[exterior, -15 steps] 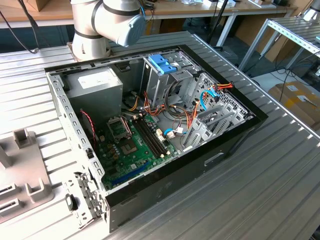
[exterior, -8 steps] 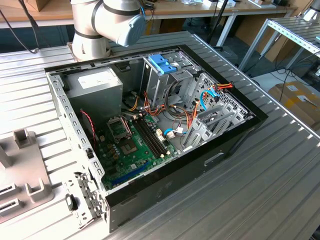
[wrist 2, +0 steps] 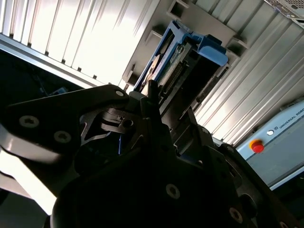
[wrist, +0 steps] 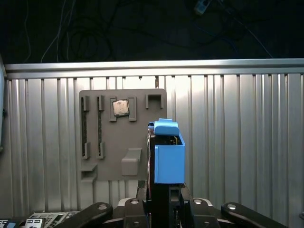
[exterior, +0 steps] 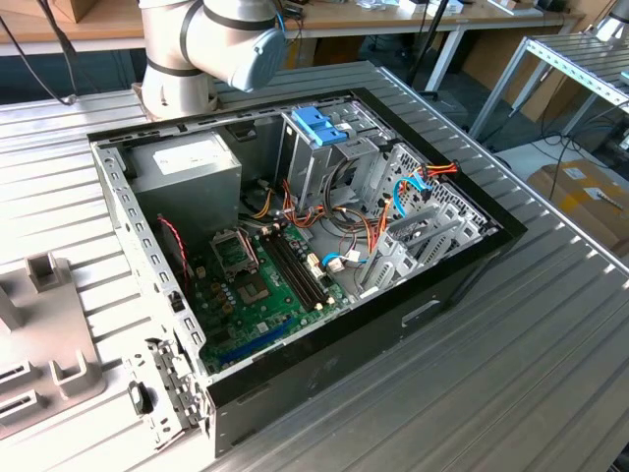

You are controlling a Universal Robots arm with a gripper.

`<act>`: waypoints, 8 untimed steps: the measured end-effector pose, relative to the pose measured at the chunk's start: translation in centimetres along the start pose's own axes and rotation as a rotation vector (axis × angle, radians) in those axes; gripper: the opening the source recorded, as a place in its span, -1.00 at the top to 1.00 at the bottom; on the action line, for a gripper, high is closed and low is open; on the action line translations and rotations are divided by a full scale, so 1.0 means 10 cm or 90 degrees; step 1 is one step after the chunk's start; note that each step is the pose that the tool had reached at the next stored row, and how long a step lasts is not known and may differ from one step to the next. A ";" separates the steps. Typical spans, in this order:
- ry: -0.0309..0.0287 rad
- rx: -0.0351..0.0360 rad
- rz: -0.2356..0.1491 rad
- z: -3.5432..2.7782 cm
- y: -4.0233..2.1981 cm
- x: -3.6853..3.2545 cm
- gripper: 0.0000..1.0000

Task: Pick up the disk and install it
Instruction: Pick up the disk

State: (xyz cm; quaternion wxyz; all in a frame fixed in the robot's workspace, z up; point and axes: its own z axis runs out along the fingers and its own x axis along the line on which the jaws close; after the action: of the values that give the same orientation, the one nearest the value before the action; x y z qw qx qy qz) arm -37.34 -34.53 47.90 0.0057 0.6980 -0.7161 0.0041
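Exterior view: the robot arm [exterior: 211, 39] shows as a thick grey joint with a blue cap, standing at the far edge of a ribbed metal table [exterior: 511, 393]. An open computer case [exterior: 344, 366] lies on its side in the middle of the table, its inside facing up. In it are a green motherboard [exterior: 257, 287], a grey power supply box [exterior: 187, 167] with a white sticker, a metal cage [exterior: 319, 133] with a blue plastic top, and orange and red cables. A grey fixture plate [exterior: 49, 346] lies on the table at the exterior view's left, apart from the case. Bare table runs along the near side and the exterior view's right. Beyond the table are a metal rack [exterior: 580, 64], a cardboard box [exterior: 590, 197] on the floor, and wooden desks.

First wrist view: the dark gripper [wrist: 161, 197] has its jaws closed on the disk [wrist: 169, 161], which sticks out edge-on with its light-blue frame facing the camera. The fixture plate lies beyond it, with narrow slots and a small square chip [wrist: 120, 108] seated in one pocket. The table's edge and a dark floor lie past the plate.

Second wrist view: seen close, the gripper clamps the disk's near end. The disk's blue end points at the fixture plate; whether it touches cannot be told. A grey panel with a red button [wrist 2: 257, 147] lies well apart from the disk.
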 end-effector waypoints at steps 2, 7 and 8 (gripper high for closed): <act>0.0000 -0.0001 0.000 0.000 -0.031 -0.001 0.30; 0.0000 0.0000 0.000 0.000 -0.125 -0.003 0.30; 0.0000 0.0000 0.000 0.000 -0.140 -0.004 0.30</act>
State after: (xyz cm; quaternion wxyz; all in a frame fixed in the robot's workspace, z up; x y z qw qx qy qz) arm -35.93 -34.53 47.90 0.0057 0.6980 -0.7161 0.0041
